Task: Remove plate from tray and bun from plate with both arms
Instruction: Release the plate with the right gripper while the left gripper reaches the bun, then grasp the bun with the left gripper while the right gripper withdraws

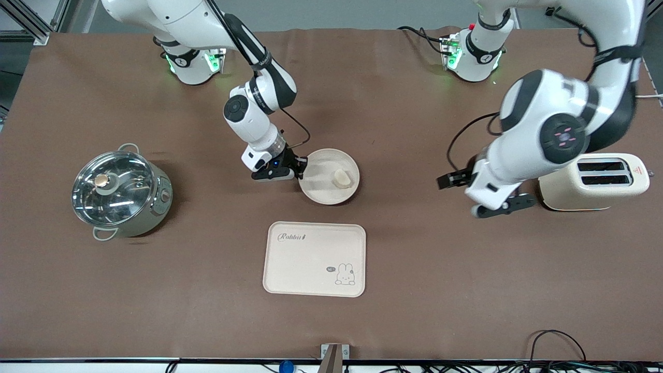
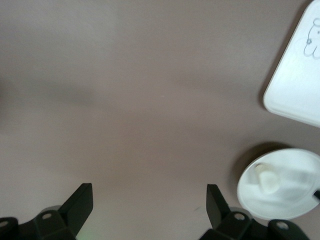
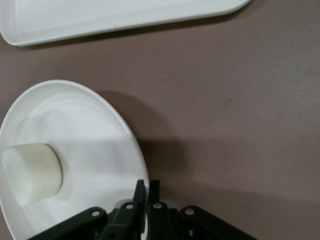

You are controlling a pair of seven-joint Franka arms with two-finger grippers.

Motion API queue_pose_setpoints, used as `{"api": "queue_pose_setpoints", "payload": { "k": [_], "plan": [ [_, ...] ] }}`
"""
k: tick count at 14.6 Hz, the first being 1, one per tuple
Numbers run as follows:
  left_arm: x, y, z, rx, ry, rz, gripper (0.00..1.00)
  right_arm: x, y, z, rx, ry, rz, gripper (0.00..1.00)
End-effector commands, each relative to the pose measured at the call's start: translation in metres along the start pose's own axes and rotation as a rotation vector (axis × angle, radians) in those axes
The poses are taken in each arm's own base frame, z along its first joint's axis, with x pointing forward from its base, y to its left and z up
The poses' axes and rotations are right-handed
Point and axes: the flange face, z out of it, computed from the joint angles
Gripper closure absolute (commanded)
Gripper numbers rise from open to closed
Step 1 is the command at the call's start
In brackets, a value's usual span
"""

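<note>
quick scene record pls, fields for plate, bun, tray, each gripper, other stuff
plate: on the table, farther from the front camera than the tray
bun: lying in the plate
tray: nothing on it
right gripper: shut on the plate's rim at the pot-side edge
left gripper: open, over bare table beside the toaster
pot: lidded, toward the right arm's end
toaster: toward the left arm's end

Even, bright overhead light, soft short shadows on the brown counter [image 1: 414,290], glare on the pot's glass lid [image 1: 111,188], plate [image 3: 95,165] very bright in the left wrist view, left wrist view soft and hazy, green glow at arm bases.
</note>
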Motion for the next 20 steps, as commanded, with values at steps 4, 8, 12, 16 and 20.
{"api": "queue_pose_setpoints", "payload": {
  "k": [4, 8, 12, 16, 20],
  "plan": [
    [-0.014, 0.069, 0.059, -0.043, 0.006, -0.223, 0.00, -0.007, 0.000, -0.005, 0.010, 0.022, 0.010, 0.00],
    [-0.040, 0.118, 0.099, -0.066, 0.005, -0.358, 0.00, 0.022, -0.011, -0.047, 0.035, -0.042, 0.035, 0.00],
    [-0.077, 0.175, 0.157, -0.114, 0.016, -0.408, 0.00, 0.084, 0.009, -0.102, 0.007, -0.163, 0.069, 0.00],
    [-0.104, 0.206, 0.220, -0.133, 0.007, -0.433, 0.02, 0.154, 0.038, -0.183, -0.149, -0.203, -0.008, 0.00],
    [-0.115, 0.210, 0.252, -0.092, 0.001, -0.433, 0.16, 0.203, 0.080, -0.300, -0.226, -0.203, 0.050, 0.00]
  ]
}}
